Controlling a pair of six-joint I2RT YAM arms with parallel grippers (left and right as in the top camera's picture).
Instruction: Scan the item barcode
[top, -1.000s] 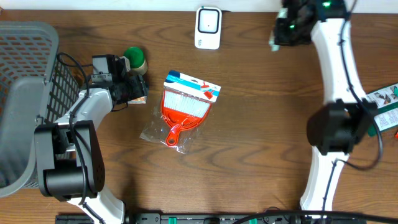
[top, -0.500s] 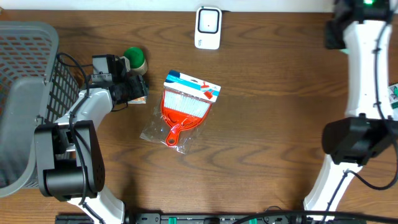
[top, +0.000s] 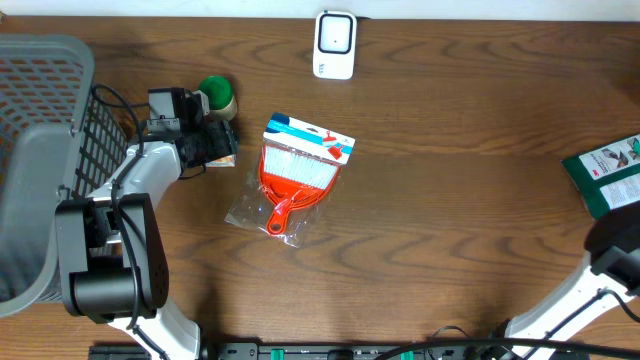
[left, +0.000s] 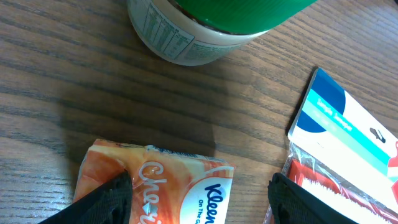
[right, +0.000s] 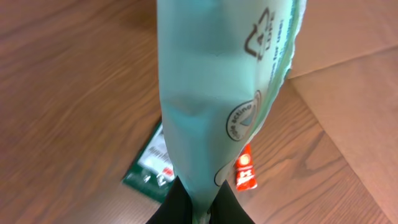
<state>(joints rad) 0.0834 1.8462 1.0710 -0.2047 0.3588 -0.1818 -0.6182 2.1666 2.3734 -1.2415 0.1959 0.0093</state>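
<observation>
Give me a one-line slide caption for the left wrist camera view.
Open left gripper over an orange tissue pack on the wooden table, green-lidded jar ahead, packaged brush beside it.

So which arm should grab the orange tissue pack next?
Left, I think. The left fingers sit open either side of the orange plastic tissue pack, while the right fingers are shut on a pale green plastic pouch.

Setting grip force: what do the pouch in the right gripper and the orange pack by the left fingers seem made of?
Pouch: probably thin pale-green plastic film, fairly matte; it creases and pinches flat in the shut right gripper. Orange pack: soft plastic wrap, slightly glossy and wrinkled; the print suggests tissues inside.
</observation>
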